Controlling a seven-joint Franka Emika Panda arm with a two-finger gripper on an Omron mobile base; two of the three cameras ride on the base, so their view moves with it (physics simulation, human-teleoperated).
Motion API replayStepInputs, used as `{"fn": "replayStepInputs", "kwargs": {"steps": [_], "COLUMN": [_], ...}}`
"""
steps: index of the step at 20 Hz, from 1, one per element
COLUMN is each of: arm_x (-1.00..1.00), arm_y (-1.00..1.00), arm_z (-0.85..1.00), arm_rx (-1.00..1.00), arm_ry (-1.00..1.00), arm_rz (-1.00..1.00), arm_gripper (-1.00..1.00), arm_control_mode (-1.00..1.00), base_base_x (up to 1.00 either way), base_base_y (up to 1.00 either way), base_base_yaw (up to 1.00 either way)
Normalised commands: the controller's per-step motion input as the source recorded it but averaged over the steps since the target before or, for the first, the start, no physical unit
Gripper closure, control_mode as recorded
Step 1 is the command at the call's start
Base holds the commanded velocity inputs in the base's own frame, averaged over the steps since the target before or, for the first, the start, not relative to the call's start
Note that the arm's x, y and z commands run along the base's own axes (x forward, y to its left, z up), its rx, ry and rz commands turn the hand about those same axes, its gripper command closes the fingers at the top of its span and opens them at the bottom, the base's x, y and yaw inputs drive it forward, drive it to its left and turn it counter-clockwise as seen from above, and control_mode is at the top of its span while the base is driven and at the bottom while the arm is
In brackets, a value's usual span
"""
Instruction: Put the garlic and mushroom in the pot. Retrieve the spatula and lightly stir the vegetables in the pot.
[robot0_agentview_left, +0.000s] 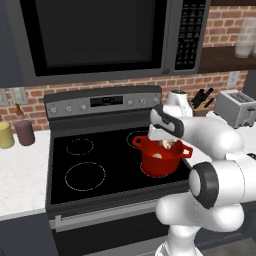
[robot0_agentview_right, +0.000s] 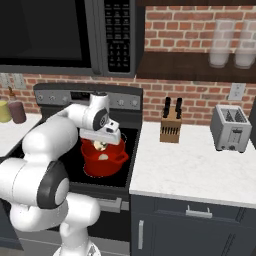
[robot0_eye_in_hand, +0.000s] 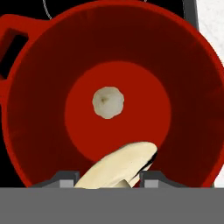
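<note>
So, going left to right in the left base view: on the white counter at the far left there's a yellow cylindrical canister (robot0_agentview_left: 5, 135) and a maroon one (robot0_agentview_left: 24, 132) next to it, neither part of the job. Then the black glass stovetop (robot0_agentview_left: 85, 165), and on its front right burner sits the bright red round pot with short side handles (robot0_agentview_left: 161, 159).

Right over the pot hangs the robot's two-finger gripper (robot0_agentview_left: 168, 145). Its jaws are partly closed on the small pale tan mushroom (robot0_eye_in_hand: 119, 166); the hand view shows the cap wedged between the two dark finger tips, above the pot's opening. So it's held, not dropped yet.

The little round beige-grey garlic bulb (robot0_eye_in_hand: 108, 103) is already lying on the pot's red floor, pretty much dead centre.

Further right there's a wooden knife block (robot0_agentview_right: 170, 129) and a silver toaster (robot0_agentview_right: 230, 129) on the white countertop.

Progress-wise I'd call it: garlic done, mushroom one release away from done. Fetching the spatula and the stirring both look untouched, and I can't spot the spatula anywhere here.
</note>
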Motion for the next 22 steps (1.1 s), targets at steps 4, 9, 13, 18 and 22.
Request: {"fn": "replayStepInputs", "kwargs": {"steps": [4, 9, 13, 18, 22], "arm_x": [0.18, 0.14, 0.08, 0.06, 0.00], "arm_y": [0.00, 0.00, 0.00, 0.00, -0.01], "arm_z": [-0.23, -0.27, -0.23, -0.10, 0.01], "arm_rx": [0.00, 0.00, 0.00, 0.00, 0.00], "arm_ry": [0.01, 0.00, 0.00, 0.00, 0.00], "arm_rz": [0.00, 0.00, 0.00, 0.00, 0.00], "arm_gripper": [1.00, 1.00, -1.00, -1.00, -1.00], "arm_control_mode": [-1.00, -1.00, -1.00, -1.00, -1.00], "base_base_x": [0.00, 0.00, 0.00, 0.00, 0.00], "base_base_y": [0.00, 0.00, 0.00, 0.00, 0.00], "base_base_yaw": [0.00, 0.00, 0.00, 0.00, 0.00]}}
